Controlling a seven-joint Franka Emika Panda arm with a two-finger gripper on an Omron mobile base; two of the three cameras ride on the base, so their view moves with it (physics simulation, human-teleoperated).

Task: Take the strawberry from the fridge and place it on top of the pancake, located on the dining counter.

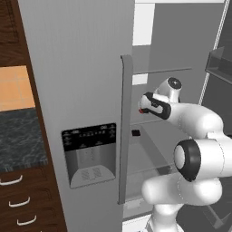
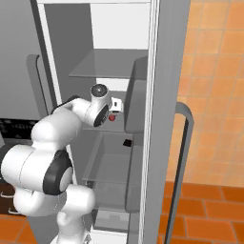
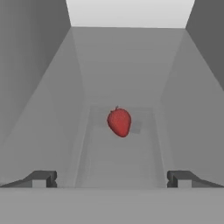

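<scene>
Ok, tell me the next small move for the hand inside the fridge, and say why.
Probably ease the gripper straight forward toward the strawberry. In the hand view its fingertips stand wide apart and hold nothing, and the strawberry sits on the glass shelf ahead, centred between them and untouched. The jaws should close only once they flank it.

Orange tiled wall (image 2: 214,71), dark wood drawers (image 1: 20,204)
</scene>
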